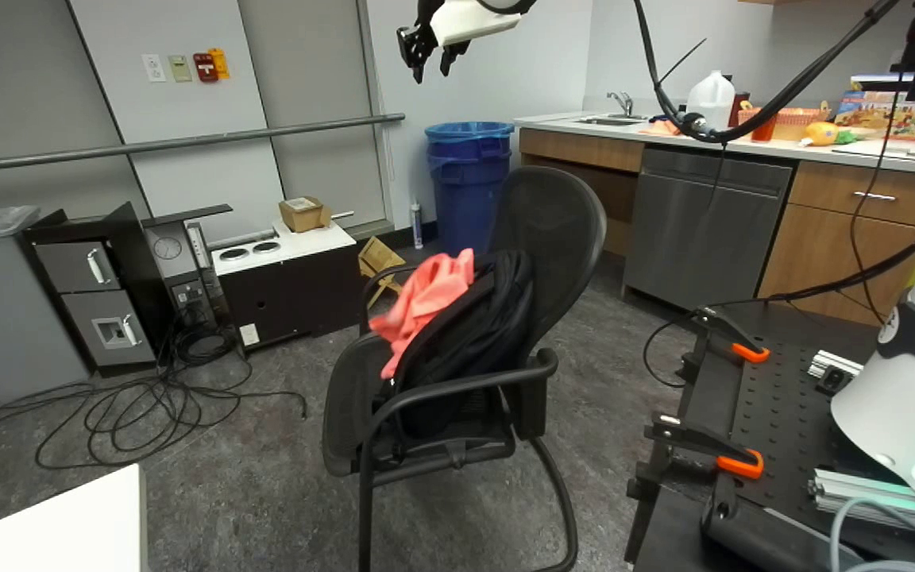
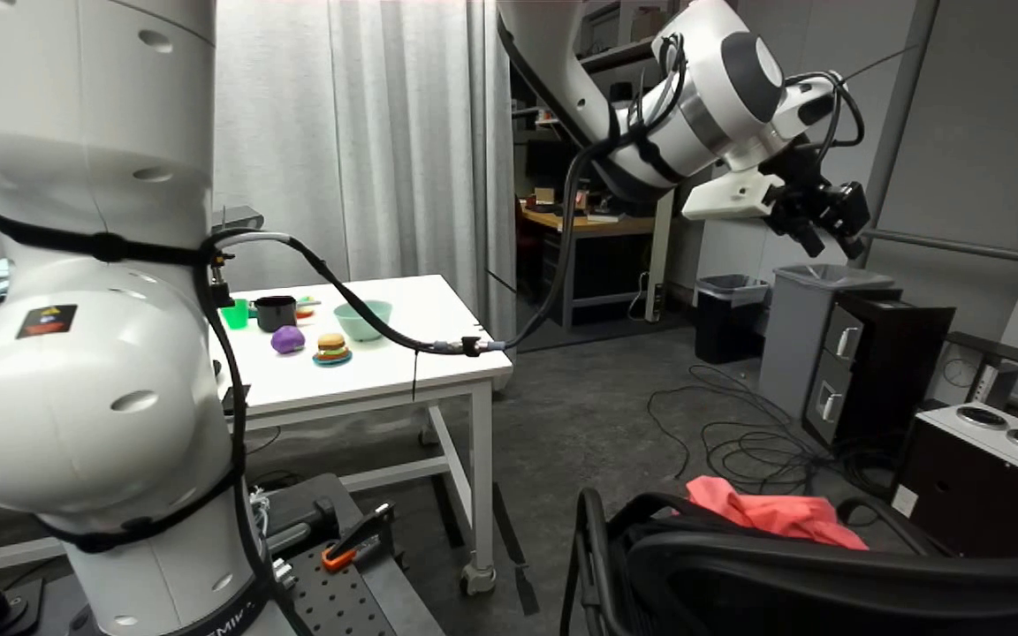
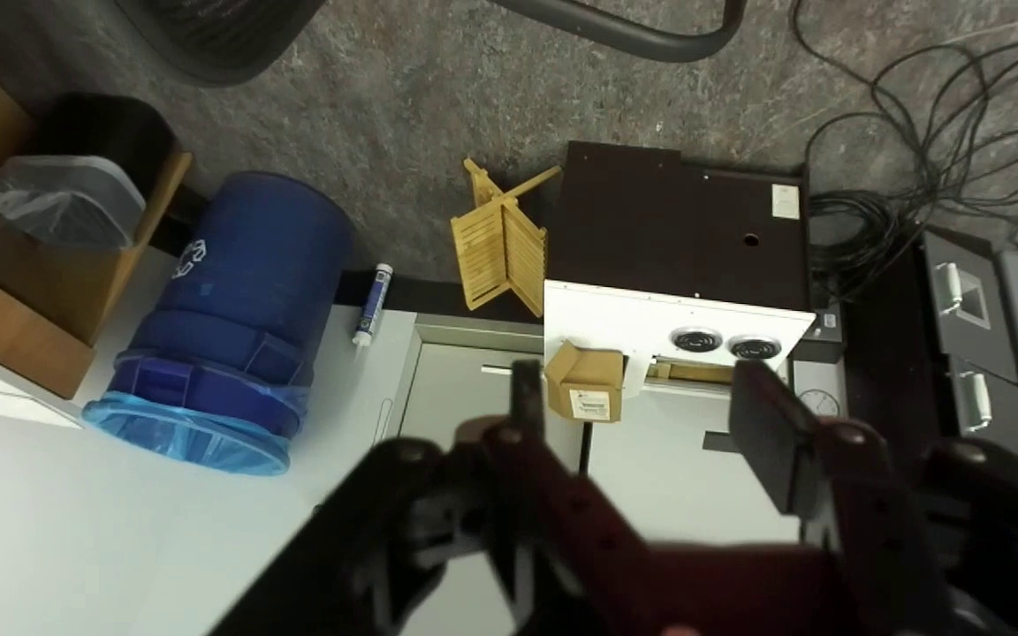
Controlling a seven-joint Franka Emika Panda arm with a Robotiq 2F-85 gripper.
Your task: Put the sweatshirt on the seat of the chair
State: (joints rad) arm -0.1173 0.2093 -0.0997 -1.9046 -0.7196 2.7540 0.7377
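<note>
Arm (image 2: 76,424) takes up most of the left side in an exterior view and runs out the top, then there's more of it slanting down from top centre to the wrist (image 2: 749,148), upper right. Gripper (image 2: 832,246) hangs off that, fingers (image 2: 802,234) pointing down and spread apart. They're kinda blurry in the wrist view, sticking up from the bottom edge, one near centre, one further right.

Crumpled coral sweatshirt (image 1: 430,295) on chair (image 1: 559,230)

One black chair (image 1: 559,238), one coral garment (image 1: 430,298), two burners (image 3: 696,339), two white handles (image 3: 953,288), one jug (image 1: 712,99), one bowl (image 2: 353,327)
</note>
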